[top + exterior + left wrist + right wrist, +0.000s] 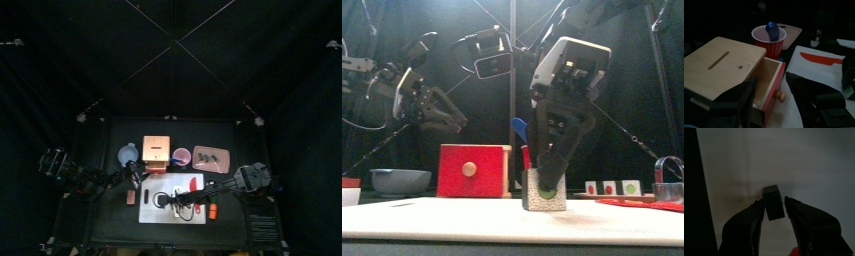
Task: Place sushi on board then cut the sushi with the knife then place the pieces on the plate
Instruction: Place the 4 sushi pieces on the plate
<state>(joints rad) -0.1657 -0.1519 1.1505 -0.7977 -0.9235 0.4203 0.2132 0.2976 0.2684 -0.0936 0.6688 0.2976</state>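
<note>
A short sushi roll (pixel 543 190) stands upright on the white cutting board (pixel 171 186). It looks like a dark block (pixel 773 203) in the right wrist view. My right gripper (pixel 545 172) comes straight down over it, open with a jaw on each side. A red knife (pixel 821 59) lies on the board's right part (pixel 211 212). The blue spoon (pixel 771 31) stands in the red cup (pixel 769 42). Behind the board's right lies the pink plate (pixel 211 157). My left gripper (pixel 777 107) is open at the wooden box's pulled-out red drawer front (pixel 779 92).
The wooden box (pixel 158 148) stands behind the board, with the blue-grey bowl (pixel 127 153) to its left. A small red thing (pixel 131 197) lies by the board's left edge. Small toy foods (pixel 609 187) and a metal cutter (pixel 669 180) sit at the right.
</note>
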